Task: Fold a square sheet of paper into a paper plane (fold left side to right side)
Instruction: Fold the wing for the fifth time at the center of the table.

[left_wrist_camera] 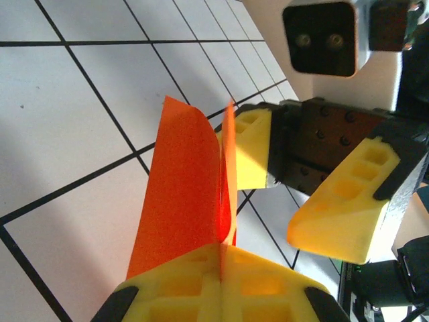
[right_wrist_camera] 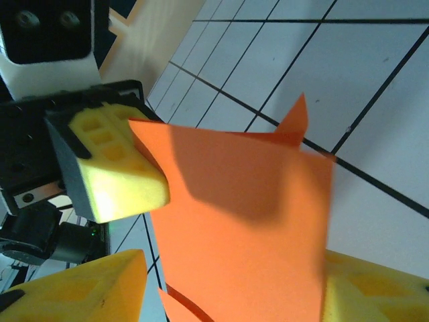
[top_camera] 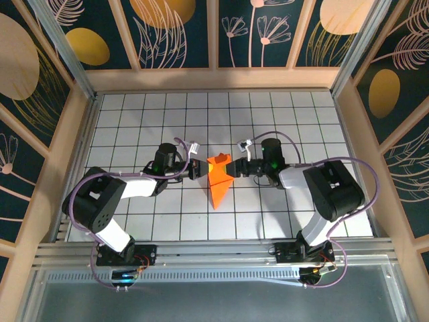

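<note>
Orange and creased into a narrow wedge, the square sheet of paper (top_camera: 218,182) sits at the middle of the white grid table (top_camera: 134,121) in the top view, its point toward the bottom of the frame. From the left, the left gripper (top_camera: 200,168) clamps the wedge's upper part. Its yellow fingers (left_wrist_camera: 181,288) are pressed together on it, and the sheet rises upright out of them in the left wrist view. From the right, the right gripper (top_camera: 232,168) faces the paper with jaws apart. In the right wrist view the sheet lies between them, neither visibly pressing it.
</note>
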You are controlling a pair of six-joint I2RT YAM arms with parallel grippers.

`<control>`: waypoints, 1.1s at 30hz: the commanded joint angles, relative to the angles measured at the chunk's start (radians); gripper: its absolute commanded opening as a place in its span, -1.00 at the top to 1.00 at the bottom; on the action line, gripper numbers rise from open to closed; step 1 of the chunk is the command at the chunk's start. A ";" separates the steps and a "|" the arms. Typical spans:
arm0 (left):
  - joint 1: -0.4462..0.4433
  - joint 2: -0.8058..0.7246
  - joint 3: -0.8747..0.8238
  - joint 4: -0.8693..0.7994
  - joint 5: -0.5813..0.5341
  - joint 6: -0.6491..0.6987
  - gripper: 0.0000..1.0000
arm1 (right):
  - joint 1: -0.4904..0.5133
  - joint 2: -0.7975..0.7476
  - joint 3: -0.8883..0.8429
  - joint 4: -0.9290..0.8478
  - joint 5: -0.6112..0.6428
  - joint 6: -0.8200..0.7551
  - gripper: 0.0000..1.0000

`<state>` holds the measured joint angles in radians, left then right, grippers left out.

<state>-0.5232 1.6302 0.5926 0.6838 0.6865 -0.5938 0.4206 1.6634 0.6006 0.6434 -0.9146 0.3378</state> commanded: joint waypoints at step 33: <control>-0.162 -0.311 0.033 -0.492 -0.520 0.178 0.30 | 0.004 -0.049 0.159 -0.487 0.276 0.268 1.00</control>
<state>-0.6350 1.3441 0.6079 0.3279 0.2901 -0.4500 0.4168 1.6516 0.7349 0.2180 -0.6792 0.5152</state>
